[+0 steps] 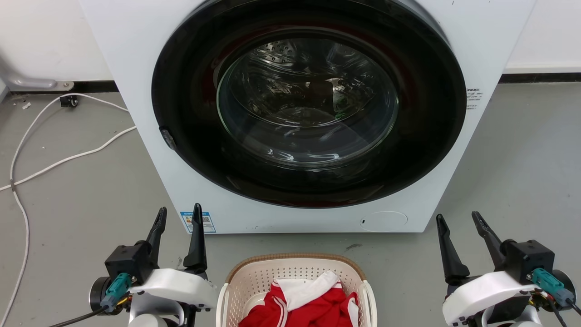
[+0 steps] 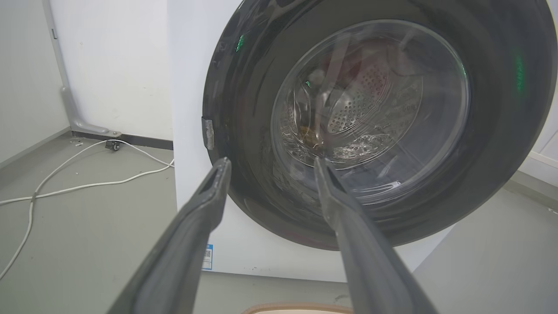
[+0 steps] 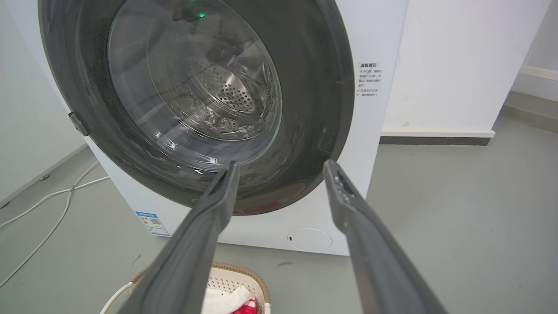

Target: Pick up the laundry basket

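Head view: both tools (image 1: 179,208) (image 1: 456,215) spread, empty

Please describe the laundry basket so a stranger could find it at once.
Find the big white washing machine. On the grey floor before its round door sits the laundry basket. Only it is cream, perforated, brown-rimmed, holding red-and-white clothes.
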`<state>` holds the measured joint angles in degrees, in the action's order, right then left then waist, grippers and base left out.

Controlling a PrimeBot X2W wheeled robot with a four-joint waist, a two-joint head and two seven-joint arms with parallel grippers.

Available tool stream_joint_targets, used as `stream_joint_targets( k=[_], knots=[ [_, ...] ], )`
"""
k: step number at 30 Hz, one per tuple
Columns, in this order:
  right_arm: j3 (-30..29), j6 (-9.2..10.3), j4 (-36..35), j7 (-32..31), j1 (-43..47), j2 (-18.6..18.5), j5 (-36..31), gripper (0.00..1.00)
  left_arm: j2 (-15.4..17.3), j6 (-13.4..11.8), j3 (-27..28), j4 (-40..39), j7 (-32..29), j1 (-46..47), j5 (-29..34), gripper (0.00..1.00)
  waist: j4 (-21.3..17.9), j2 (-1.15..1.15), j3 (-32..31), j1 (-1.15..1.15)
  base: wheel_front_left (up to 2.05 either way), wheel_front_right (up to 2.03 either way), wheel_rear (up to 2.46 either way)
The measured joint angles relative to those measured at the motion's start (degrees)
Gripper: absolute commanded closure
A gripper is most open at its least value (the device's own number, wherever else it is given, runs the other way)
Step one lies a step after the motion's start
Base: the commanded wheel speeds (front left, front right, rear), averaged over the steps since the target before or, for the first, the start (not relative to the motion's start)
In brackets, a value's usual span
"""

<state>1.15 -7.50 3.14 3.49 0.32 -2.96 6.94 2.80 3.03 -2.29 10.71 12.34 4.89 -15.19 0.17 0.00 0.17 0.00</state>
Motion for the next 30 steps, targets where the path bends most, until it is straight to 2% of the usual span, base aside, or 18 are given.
stream_joint_targets(
  k=[20, 30],
  knots=[
    [-0.01, 0.0, 0.13, -1.09, 0.86, 0.0, -6.62, 0.0, 0.01, -0.62, -0.49, 2.09, 2.07, 0.01, 8.39, 0.0, -0.19, 0.0, -0.12, 0.0, 0.0, 0.0, 0.0],
    [-0.14, 0.0, 0.65, -1.09, 0.89, 0.0, -7.6, 0.0, 0.02, -1.26, -0.57, 3.08, 2.72, -0.07, 9.55, 0.0, -0.25, 0.0, -0.1, 0.0, 0.0, 0.0, 0.0]
  ],
)
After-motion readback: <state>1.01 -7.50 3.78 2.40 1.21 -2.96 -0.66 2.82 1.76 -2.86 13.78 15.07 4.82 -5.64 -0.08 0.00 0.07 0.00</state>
